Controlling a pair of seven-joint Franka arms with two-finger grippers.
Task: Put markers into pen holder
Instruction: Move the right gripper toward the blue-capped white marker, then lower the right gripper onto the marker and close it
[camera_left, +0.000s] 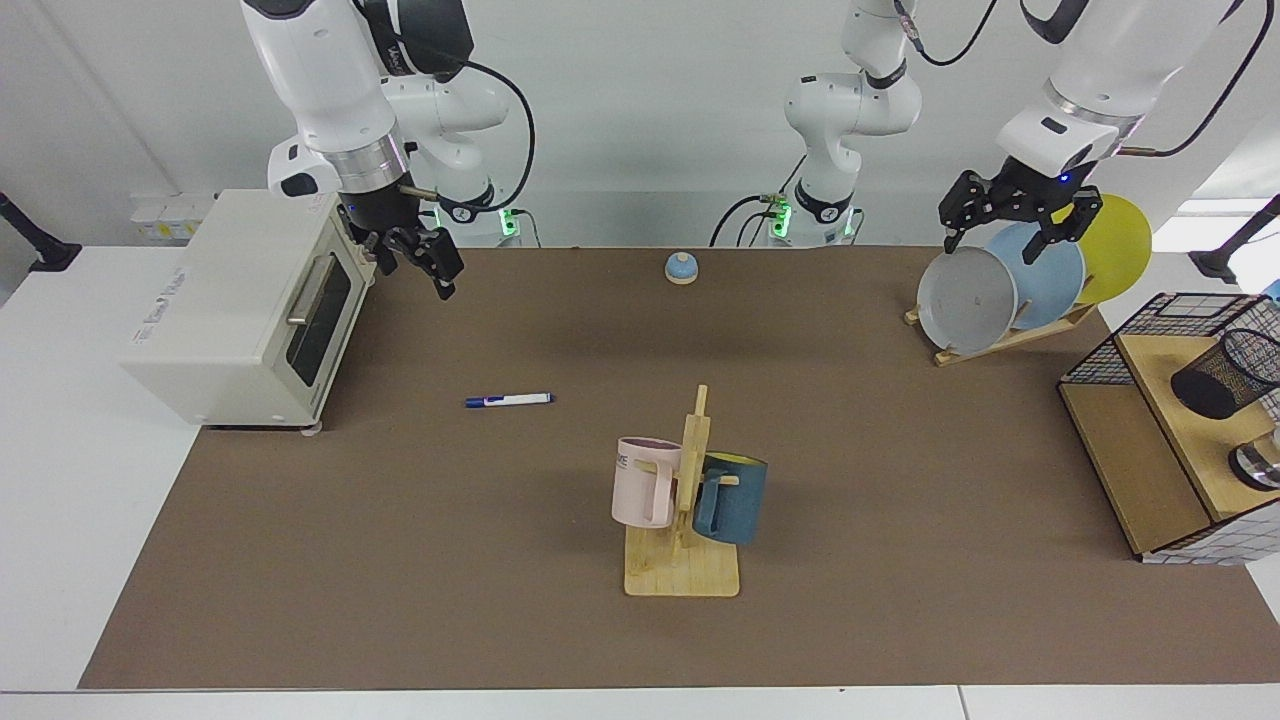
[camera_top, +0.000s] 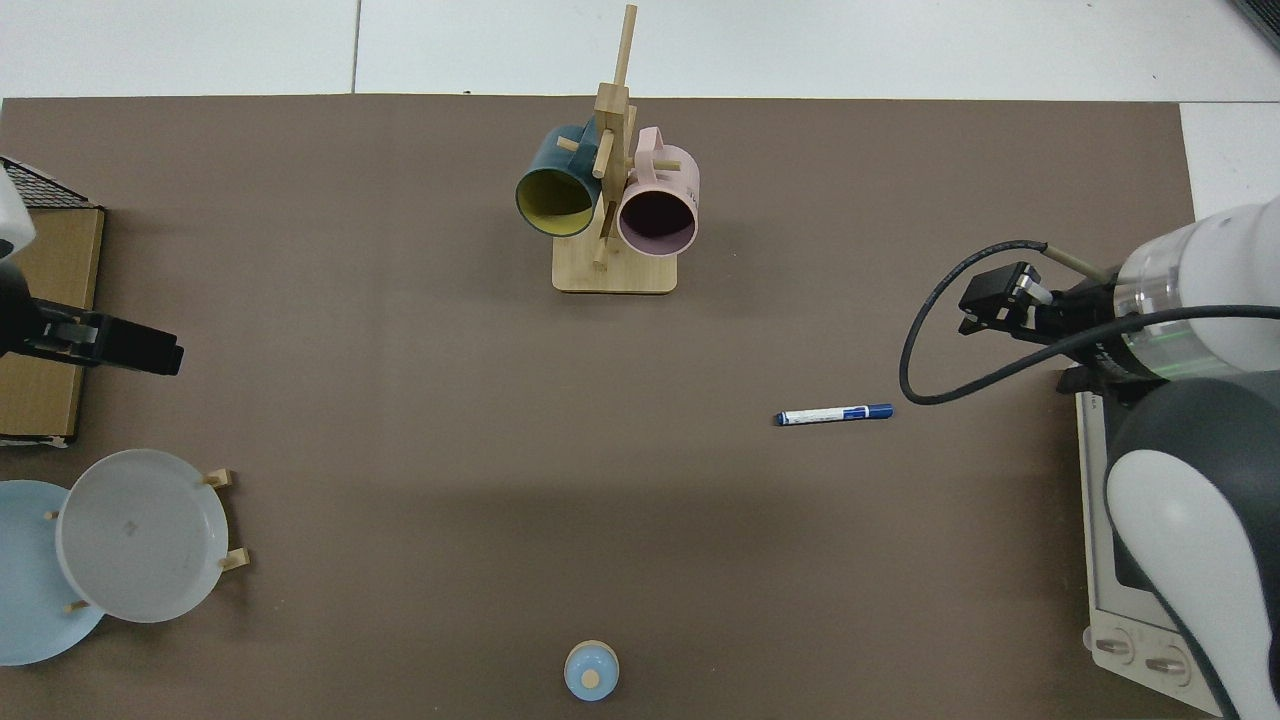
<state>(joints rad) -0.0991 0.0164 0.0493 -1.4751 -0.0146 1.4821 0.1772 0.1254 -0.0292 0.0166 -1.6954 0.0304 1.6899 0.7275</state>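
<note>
Whiteboard marker lies flat on the brown mat, blue cap toward the toaster oven. Right gripper hangs above the mat between oven and marker, apart from it. Mug tree stands well away from the marker.

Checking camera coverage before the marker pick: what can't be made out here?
- Pen holder: missing from the top view, beyond its edge; the facing view's edge cuts it.
- Right gripper: fingers' spread unclear, seen side-on in the facing view, wrist-hidden from above.
- Left gripper: in the top view only a dark part.
- Marker: label too small.
</note>
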